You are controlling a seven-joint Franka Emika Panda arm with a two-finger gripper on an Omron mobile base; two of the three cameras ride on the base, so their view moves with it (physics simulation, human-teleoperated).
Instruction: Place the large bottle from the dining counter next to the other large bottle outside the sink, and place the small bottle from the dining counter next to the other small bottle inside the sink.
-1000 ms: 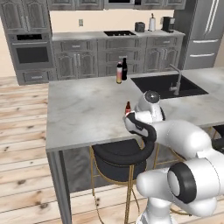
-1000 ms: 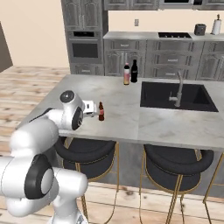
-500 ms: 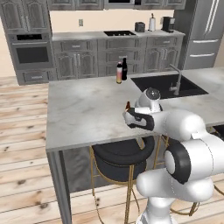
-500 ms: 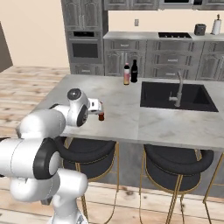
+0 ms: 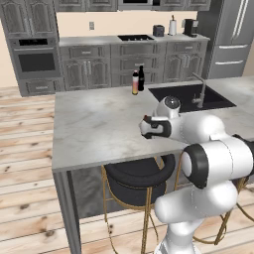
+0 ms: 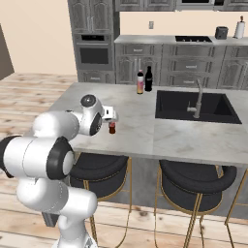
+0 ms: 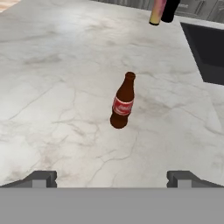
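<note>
Home kitchen: wall oven (image 5: pixel 36 60), cabinets (image 6: pixel 190 71), sink (image 6: pixel 193 106), fridge (image 5: pixel 233 42).

Glossy brown glass small bottle (image 7: pixel 122 103); smooth, perhaps polished marble dining counter (image 7: pixel 57 87).

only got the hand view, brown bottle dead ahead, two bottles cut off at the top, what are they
Observer: Both tall ones, side by side: the all-dark large bottle and the pale-labelled other large bottle, on the dining counter just off the sink.
Operator: anything on its near rim
Observer: A silver faucet stands midway along it.
Operator: is the brown one close to the counter's edge
Observer: Yes, the small bottle stands near the front edge, above a black stool.
</note>
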